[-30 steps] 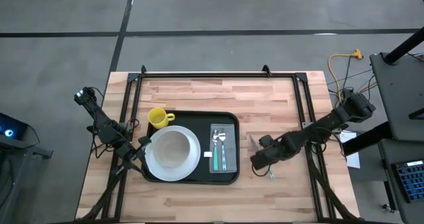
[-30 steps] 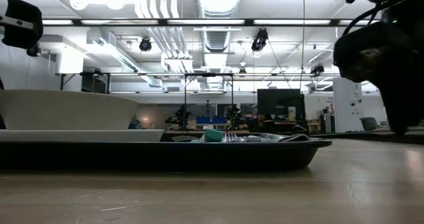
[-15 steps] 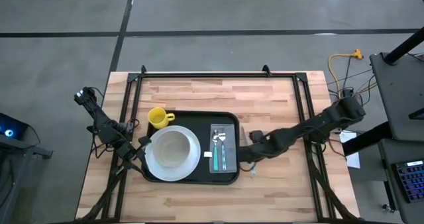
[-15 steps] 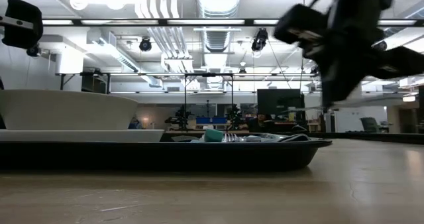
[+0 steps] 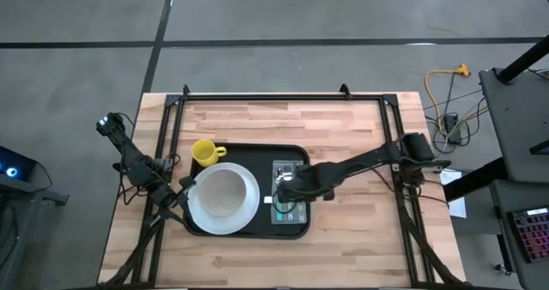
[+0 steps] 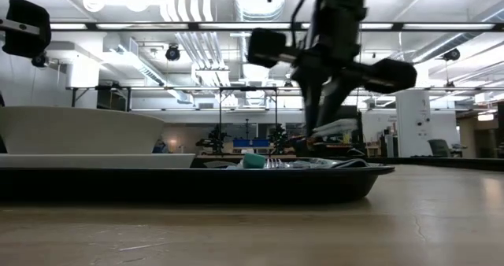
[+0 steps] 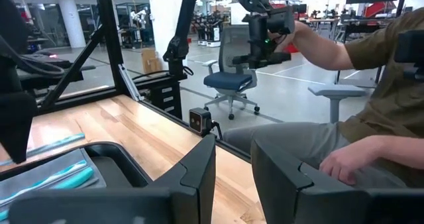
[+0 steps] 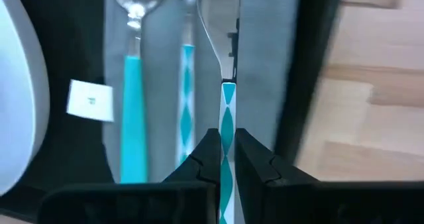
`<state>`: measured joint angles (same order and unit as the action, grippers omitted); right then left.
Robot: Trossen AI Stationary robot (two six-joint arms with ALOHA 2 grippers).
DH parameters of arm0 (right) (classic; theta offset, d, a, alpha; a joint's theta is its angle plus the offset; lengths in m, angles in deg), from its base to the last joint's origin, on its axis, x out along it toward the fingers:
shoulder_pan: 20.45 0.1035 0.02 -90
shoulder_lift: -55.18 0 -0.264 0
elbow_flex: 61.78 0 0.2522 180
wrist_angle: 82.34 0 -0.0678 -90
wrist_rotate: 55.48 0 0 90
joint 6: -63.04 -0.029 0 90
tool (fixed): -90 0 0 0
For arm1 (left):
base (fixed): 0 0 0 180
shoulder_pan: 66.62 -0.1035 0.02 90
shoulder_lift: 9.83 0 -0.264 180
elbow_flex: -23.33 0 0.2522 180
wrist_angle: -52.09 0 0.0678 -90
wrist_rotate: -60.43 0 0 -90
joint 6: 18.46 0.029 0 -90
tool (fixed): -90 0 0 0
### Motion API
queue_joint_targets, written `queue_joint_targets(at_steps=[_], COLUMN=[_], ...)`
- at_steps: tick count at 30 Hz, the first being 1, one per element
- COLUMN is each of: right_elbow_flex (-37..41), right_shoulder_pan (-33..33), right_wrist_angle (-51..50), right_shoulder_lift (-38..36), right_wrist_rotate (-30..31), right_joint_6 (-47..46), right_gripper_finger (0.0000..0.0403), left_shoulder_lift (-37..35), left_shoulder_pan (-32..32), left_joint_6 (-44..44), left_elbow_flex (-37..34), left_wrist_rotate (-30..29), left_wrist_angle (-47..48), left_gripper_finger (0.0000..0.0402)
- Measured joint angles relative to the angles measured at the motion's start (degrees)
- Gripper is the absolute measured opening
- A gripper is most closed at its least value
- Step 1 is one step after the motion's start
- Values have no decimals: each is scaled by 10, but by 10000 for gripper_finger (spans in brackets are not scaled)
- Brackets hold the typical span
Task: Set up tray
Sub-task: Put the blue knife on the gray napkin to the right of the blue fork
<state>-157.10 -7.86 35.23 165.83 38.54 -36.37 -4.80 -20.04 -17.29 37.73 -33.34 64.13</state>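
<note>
Now your tray (image 5: 249,153) sits mid-table carrying the white plate (image 5: 223,191), yellow mug (image 5: 204,152) and grey napkin (image 5: 289,197). Lower the knife (image 8: 226,111) flat onto the napkin, parallel beside the fork (image 8: 185,85) and spoon (image 8: 132,71), before releasing. Your right gripper (image 8: 226,144) is clamped on the knife's teal handle. The left gripper (image 7: 232,168), parted and empty, waits at the tray's left edge.
</note>
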Motion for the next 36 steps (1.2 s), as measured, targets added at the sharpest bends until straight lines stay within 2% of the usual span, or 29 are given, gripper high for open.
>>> queue_joint_targets(at_steps=[8,22,36], right_elbow_flex=[-45,-23,-9], right_shoulder_pan=[-7,-6,-7], right_wrist_angle=[-8,-9,-3], right_shoulder_lift=[51,46,46], right_wrist_rotate=[-15,-8,12], right_joint_6=[1,-53,-50], right_gripper_finger=[12,12,12], left_shoulder_lift=[0,0,0], left_shoulder_pan=[0,0,0], left_joint_6=[0,0,0], left_elbow_flex=[0,0,0], left_wrist_rotate=[0,0,0], left_wrist_angle=[0,0,0], left_gripper_finger=[79,79,79])
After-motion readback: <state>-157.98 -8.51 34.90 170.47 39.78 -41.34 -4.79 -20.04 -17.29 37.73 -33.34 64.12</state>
